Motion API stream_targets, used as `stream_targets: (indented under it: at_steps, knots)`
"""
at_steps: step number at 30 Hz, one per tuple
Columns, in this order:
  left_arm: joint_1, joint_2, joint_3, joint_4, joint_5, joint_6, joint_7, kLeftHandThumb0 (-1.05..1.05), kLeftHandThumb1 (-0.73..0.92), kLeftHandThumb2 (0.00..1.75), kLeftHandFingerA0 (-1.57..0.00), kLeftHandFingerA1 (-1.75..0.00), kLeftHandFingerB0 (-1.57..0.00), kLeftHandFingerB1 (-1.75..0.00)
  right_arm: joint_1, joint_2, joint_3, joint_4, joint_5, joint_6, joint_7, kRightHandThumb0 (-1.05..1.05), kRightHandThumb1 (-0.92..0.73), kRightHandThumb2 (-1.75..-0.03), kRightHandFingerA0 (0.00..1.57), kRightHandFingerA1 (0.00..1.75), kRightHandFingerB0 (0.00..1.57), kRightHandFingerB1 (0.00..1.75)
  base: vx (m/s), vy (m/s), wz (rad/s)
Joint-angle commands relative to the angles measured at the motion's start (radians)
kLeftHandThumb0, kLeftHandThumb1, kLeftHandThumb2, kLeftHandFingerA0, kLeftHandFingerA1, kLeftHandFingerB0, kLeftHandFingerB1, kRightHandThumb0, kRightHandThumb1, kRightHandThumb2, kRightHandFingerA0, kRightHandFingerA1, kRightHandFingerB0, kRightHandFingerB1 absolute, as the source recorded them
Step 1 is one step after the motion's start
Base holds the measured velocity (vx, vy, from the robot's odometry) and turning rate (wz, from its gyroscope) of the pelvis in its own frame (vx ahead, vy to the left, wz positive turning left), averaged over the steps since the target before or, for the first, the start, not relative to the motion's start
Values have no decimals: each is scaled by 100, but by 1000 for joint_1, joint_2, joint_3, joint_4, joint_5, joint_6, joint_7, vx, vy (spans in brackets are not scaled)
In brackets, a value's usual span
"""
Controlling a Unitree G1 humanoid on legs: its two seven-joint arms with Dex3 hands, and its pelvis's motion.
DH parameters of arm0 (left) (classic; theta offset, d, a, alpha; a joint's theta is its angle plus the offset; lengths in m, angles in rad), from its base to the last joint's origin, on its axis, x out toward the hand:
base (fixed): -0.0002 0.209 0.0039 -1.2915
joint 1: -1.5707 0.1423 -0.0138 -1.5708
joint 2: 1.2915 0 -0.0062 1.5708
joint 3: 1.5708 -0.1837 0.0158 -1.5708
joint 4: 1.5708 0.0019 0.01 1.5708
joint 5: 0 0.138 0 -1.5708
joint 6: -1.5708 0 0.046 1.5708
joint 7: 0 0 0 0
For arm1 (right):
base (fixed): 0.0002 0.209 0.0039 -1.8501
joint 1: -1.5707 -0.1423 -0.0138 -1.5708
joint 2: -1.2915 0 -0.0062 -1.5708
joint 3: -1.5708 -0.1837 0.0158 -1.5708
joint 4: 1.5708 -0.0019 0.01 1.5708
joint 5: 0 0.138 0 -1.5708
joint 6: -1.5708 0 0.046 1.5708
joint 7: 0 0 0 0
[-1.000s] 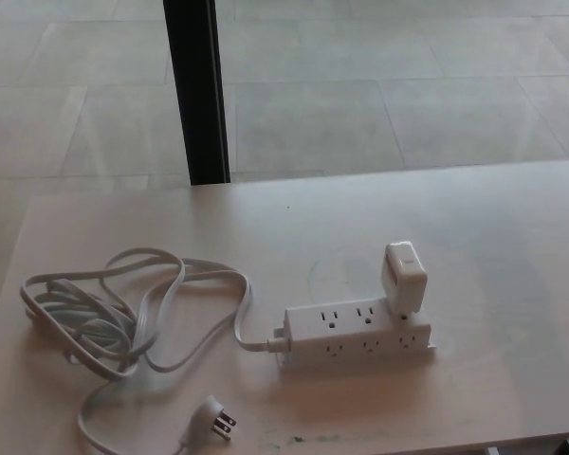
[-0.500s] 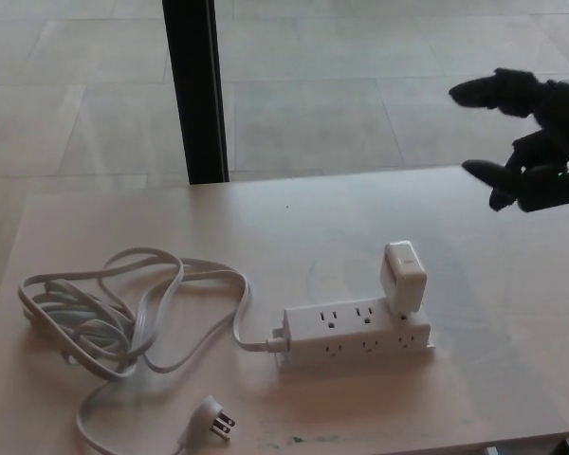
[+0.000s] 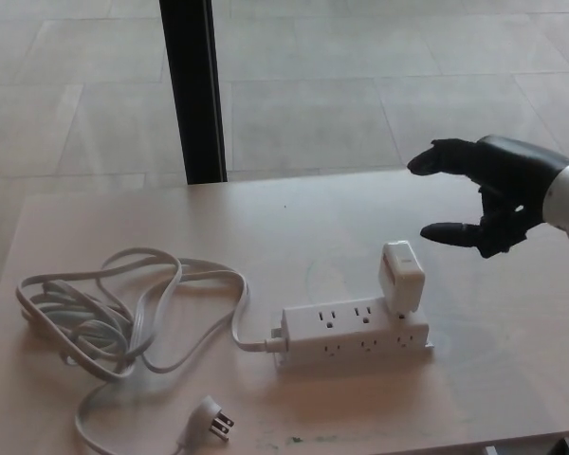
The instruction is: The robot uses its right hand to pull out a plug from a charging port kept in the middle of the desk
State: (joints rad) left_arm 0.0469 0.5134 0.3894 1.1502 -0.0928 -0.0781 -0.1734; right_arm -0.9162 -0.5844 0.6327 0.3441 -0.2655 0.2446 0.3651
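The right hand (image 3: 493,194) is matte black with thick rounded fingers and a white wrist cuff.

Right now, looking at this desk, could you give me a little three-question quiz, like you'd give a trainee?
1. True or false: the right hand is gripping the white plug.
2. Where does the plug sit on the power strip? A) left end B) middle C) right end
3. Fill in: the strip's own cord lies coiled on the desk, its pronged end lying ____ near the front edge.

Key: 1 false, the hand is open, above and to the right of the plug, not touching it. 2 C. 3 unplugged.
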Motion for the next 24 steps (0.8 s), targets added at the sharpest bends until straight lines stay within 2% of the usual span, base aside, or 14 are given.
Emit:
stream_targets:
  at_steps: [1,2,3,4,9,11,12,15,16,17,19,20,21,24]
  knots:
    - [10,41,-12,-7,0,0,-13,-70,74,111,-62,-66,-38,-55,-68,28,95,50,-221,-90,13,-97,-62,-100,90,129,10,45,0,0,0]
    - [11,41,-12,-5,1,-4,-14,-70,74,111,-62,-66,-38,-55,-70,32,100,52,-224,-88,13,-97,-62,-100,90,129,10,45,0,0,0]
    - [9,41,-10,-1,-2,-2,-13,-75,92,69,-69,-56,-45,-42,-69,39,101,56,-225,-84,12,-94,-61,-99,92,135,12,44,0,0,0]
    - [5,42,-10,3,-3,1,-12,-75,92,69,-69,-55,-45,-42,-61,45,104,61,-227,-89,3,-92,-76,-63,85,157,17,32,0,0,0]
    - [-1,45,-16,3,0,11,-4,-76,92,69,-71,-55,-47,-43,-23,71,114,85,-249,-102,-11,-90,-74,-66,80,156,14,34,0,0,0]
    - [-4,47,-22,3,3,8,1,-76,92,69,-71,-54,-48,-43,0,82,117,88,-258,-95,0,-91,-75,-65,80,141,13,32,0,0,0]
    - [-1,46,-19,-6,-3,13,0,-77,92,70,-75,-59,-48,-45,18,89,118,94,-263,-105,-6,-89,-75,-64,69,120,14,31,0,0,0]
    - [-3,47,-20,-8,-7,17,-1,-75,92,69,-74,-57,-48,-44,28,100,104,102,-282,-116,-6,-89,-75,-64,71,122,14,32,0,0,0]
    - [-3,46,-17,-11,-12,23,-3,-74,92,68,-73,-57,-48,-44,35,105,103,104,-290,-116,-6,-93,-60,-97,81,126,8,43,0,0,0]
    - [-5,47,-22,2,-6,10,0,-74,92,70,-69,-53,-47,-41,44,114,102,113,-296,-124,-20,-91,-75,-63,76,155,11,35,0,0,0]
    - [-5,46,-21,1,-9,13,-2,-74,92,70,-71,-54,-46,-40,48,116,100,118,-315,-148,-22,-92,-76,-63,74,159,10,36,0,0,0]
    - [-7,47,-23,-1,-8,15,-1,-74,92,69,-71,-54,-46,-41,50,121,93,120,-315,-144,-14,-84,-55,-102,81,128,0,44,0,0,0]
    - [-10,47,-24,3,-6,15,1,-75,92,69,-70,-53,-47,-42,52,125,88,122,-317,-143,-12,-91,-70,-67,77,167,10,37,0,0,0]
    - [-7,53,-29,-3,-5,9,-10,-74,92,71,-71,-55,-45,-43,55,129,76,126,-328,-147,-2,-92,-73,-62,79,160,11,35,0,0,0]
